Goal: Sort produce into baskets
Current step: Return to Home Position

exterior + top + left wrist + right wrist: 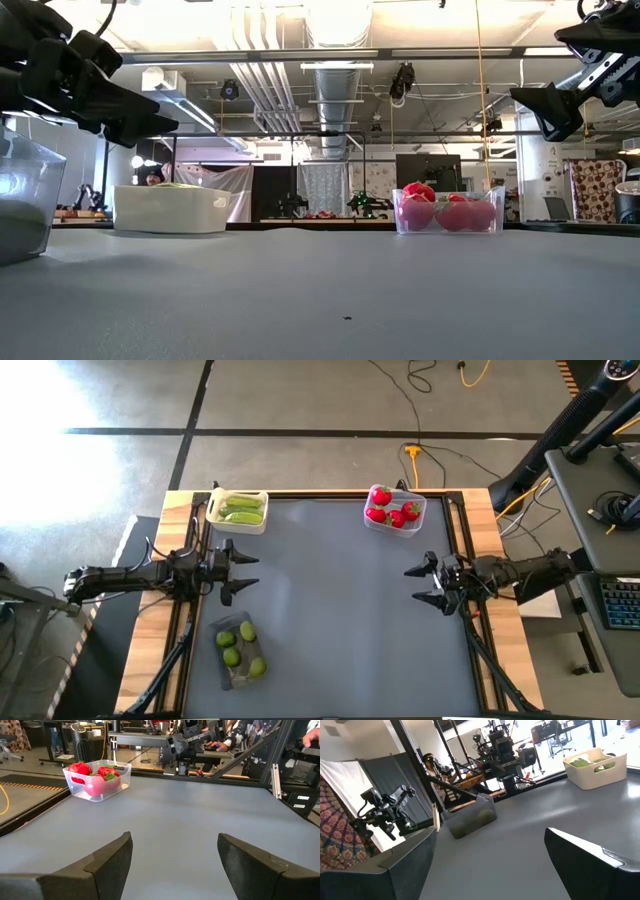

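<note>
The matte grey counter (pixel 340 620), framed in pale wood, carries three rectangular tubs. Check each one against the counts below, placed as the high view shows them.

1. The opaque white plastic tub (pixel 238 527) stands at the counter's upper left corner. It holds long green cucumber-like pieces (pixel 243 515) with a smooth skin. You can count at least two, lying side by side along the tub's length.
2. The clear bluish plastic tub (pixel 420 505) stands at the upper edge, toward the right. It holds four glossy red strawberry-like fruits (pixel 397 518) with green tops, packed against one another.
3. The dark see-through tub (pixel 238 678) stands near the lower left corner. It holds four small round lime-green fruits (pixel 232 656), spread along its length.

The left tool (pixel 248 569) hangs raised over the counter's left side, between the white tub and the dark tub, and points toward the centre. Its two dark wedge-shaped fingers (pixel 107 865) stand spread apart with only bare counter showing between them, so the tool is released.

The right tool (pixel 416 584) hangs raised over the counter's right side, well apart from every tub, and points toward the centre. Its fingers (pixel 590 865) are likewise spread, so it too is released and grasps nothing.
</note>
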`<state>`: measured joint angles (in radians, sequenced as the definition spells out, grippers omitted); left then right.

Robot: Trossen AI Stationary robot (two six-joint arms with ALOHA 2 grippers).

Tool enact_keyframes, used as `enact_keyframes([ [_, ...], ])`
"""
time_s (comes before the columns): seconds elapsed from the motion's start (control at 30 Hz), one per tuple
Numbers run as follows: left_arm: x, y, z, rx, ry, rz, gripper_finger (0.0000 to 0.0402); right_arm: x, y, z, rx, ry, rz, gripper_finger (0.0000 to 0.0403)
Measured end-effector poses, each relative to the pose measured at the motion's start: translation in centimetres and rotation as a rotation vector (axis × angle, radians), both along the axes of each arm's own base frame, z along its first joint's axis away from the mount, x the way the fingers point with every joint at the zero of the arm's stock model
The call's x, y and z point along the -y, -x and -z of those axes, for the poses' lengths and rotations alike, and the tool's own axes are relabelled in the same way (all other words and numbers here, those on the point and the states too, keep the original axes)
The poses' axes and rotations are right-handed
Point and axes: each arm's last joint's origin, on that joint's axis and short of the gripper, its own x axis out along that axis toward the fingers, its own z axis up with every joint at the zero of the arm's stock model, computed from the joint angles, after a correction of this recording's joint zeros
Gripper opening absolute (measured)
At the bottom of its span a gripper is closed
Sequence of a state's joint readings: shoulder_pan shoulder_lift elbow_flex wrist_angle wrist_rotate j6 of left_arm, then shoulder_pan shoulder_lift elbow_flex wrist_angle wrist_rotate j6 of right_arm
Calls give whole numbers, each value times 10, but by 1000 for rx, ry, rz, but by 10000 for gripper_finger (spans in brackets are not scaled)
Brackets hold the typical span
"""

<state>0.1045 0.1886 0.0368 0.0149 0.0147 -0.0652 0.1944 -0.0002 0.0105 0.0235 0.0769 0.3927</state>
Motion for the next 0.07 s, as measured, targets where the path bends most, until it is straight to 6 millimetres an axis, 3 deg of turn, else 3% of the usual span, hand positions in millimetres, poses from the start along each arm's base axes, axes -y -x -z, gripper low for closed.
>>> enact_keyframes([
  [0.07, 0, 0, 0, 0, 0, 0, 275, 0, 0, 0, 0, 0, 0, 364],
])
